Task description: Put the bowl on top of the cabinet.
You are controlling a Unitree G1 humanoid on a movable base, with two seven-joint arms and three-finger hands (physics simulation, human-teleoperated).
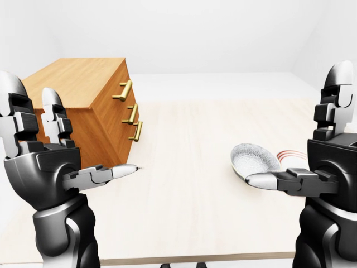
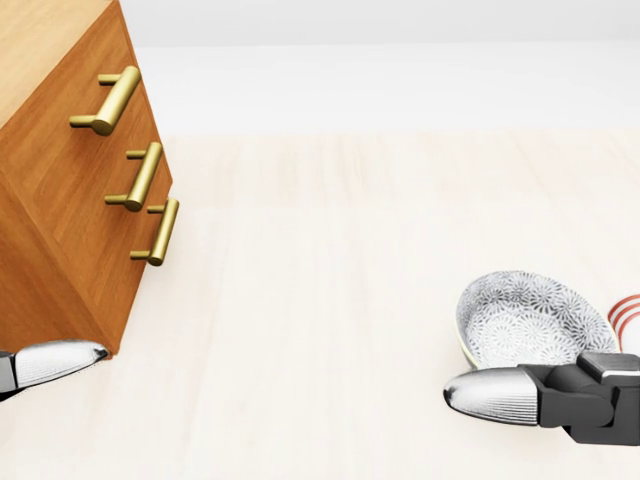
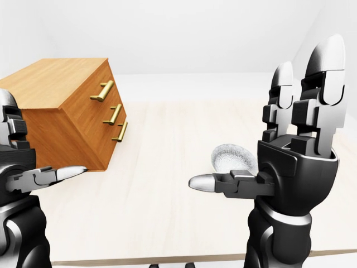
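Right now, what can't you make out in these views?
- Red-striped white plate: cut by the head view's right edge; mostly behind the right hand in the left-eye view.
- Patterned grey bowl: lower rim behind that hand's finger, head view.
- Wooden cabinet with brass handles: top mostly cut off at head view's upper-left corner.

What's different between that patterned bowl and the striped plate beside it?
The bowl is deep with a grey flower pattern; the plate is flat, white with red rings. The bowl shows almost whole; the plate is mostly cut off by the head view's right edge. Both rest on the pale table, side by side.
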